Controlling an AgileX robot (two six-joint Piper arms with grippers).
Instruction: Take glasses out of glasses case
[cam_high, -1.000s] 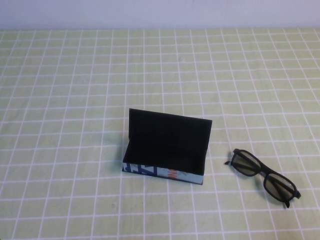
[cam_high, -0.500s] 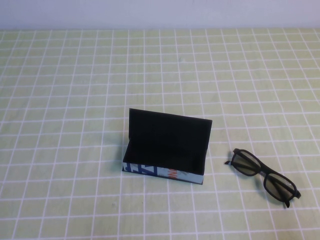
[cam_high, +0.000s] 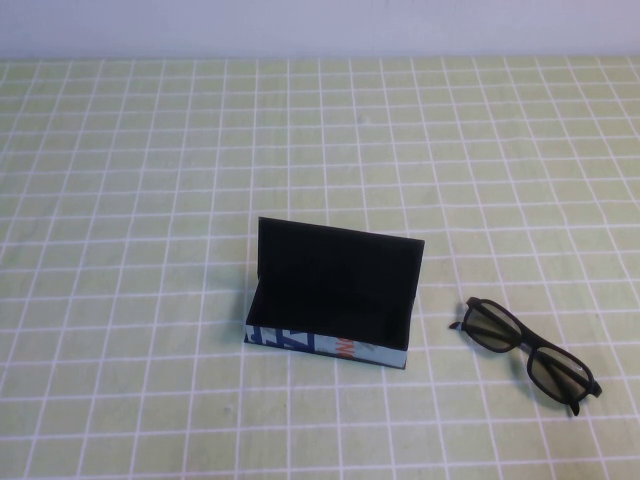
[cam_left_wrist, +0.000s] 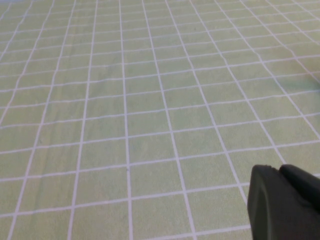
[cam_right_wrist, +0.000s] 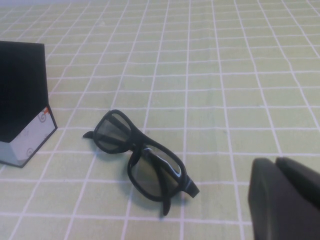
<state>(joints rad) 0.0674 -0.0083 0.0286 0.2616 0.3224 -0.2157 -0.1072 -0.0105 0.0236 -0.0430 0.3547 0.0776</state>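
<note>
Two objects lie on the green cloth with a white grid (cam_high: 150, 200) in the high view: the rectangular glasses case with a black lid and lining and a light blue printed side (cam_high: 335, 295), just below the middle of the frame, and the dark glasses with a thick black plastic frame and tinted lenses (cam_high: 528, 352), toward the lower right. The case stands open, its lid raised upright along the far edge, and its black interior looks empty from this angle. The glasses rest flat on the cloth, apart from the case, arms folded behind the lenses, the frame running diagonally toward the lower right corner.

Neither arm appears in the high view. In the left wrist view, the left gripper (cam_left_wrist: 285, 202) shows only as a dark shape at the lower right corner above bare cloth; whether its fingers are apart or together cannot be told. In the right wrist view, the right gripper (cam_right_wrist: 285, 200) is likewise a dark shape at the lower right corner, its state impossible to tell, with the glasses (cam_right_wrist: 142, 160) near the centre and the case (cam_right_wrist: 22, 102) at the left edge.
</note>
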